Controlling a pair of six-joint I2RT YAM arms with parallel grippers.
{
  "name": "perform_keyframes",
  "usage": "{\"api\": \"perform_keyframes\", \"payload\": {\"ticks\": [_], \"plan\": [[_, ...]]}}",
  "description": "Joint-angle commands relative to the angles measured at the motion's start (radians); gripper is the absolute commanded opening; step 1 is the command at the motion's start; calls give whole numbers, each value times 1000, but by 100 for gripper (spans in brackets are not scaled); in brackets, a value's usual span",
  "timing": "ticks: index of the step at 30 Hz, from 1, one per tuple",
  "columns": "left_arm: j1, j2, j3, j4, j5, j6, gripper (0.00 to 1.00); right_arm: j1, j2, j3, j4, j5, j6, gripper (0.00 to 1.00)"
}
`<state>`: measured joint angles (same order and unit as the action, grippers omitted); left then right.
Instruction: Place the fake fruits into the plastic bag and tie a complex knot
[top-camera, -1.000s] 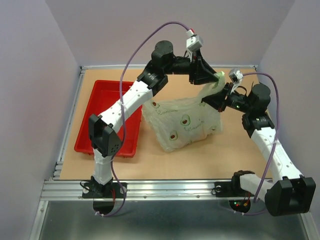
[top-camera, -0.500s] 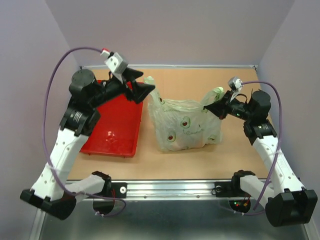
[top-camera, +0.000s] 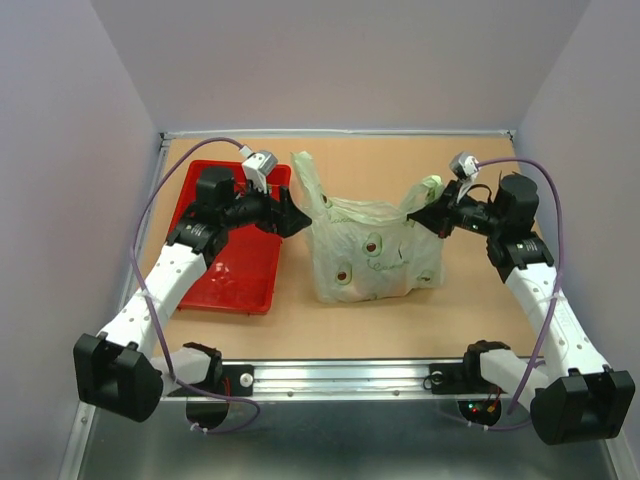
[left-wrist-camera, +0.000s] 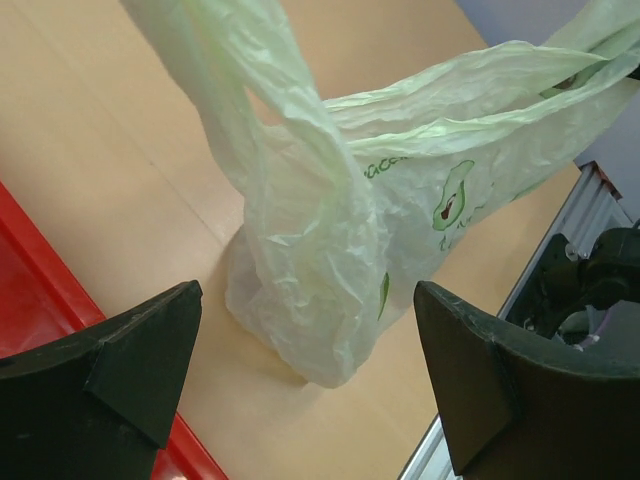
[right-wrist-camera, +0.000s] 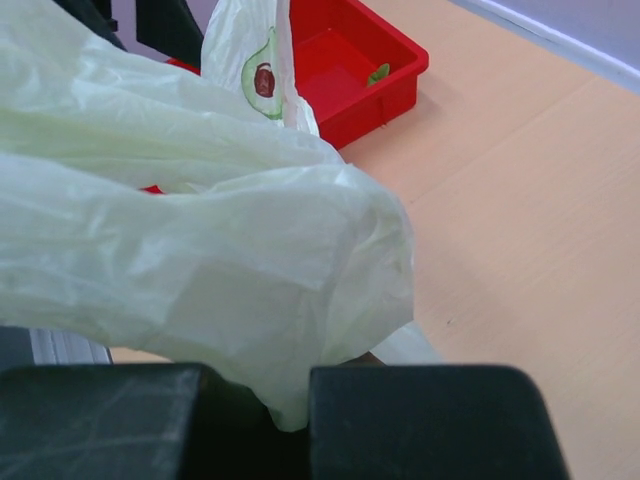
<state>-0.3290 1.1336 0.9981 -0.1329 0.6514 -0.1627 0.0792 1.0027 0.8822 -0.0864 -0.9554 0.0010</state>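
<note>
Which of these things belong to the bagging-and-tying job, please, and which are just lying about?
Job: plastic bag, pinched by the right gripper; open left gripper beside it.
Lying about: red tray; small green scrap in it.

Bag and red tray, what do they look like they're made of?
Bag: thin, translucent pale-green plastic film with a slight gloss; it crinkles, folds and lets light through. Tray: probably rigid moulded plastic, smooth and slightly shiny red, judging by its even colour and neat raised rim.
</note>
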Motion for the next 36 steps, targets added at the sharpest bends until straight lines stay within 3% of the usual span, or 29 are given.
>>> {"api": "perform_keyframes", "payload": {"ticks": [1, 9, 20, 33, 36], "plan": [[1, 12, 1, 206, 41, -92, 99, 2, -15, 67, -22, -36, -56, 0], [-64, 89, -18, 406, 103, -160, 99, 2, -19, 52, -41, -43, -67, 0], [-79, 69, -26, 311, -256, -67, 99, 4, -27, 57, -72, -48, -121, 0], [-113, 124, -41, 432, -67, -156, 99, 2, -22, 70, -108, -62, -180, 0], [-133, 156, -36, 440, -82, -172, 99, 2, -24, 69, -118, -65, -191, 0]]}}
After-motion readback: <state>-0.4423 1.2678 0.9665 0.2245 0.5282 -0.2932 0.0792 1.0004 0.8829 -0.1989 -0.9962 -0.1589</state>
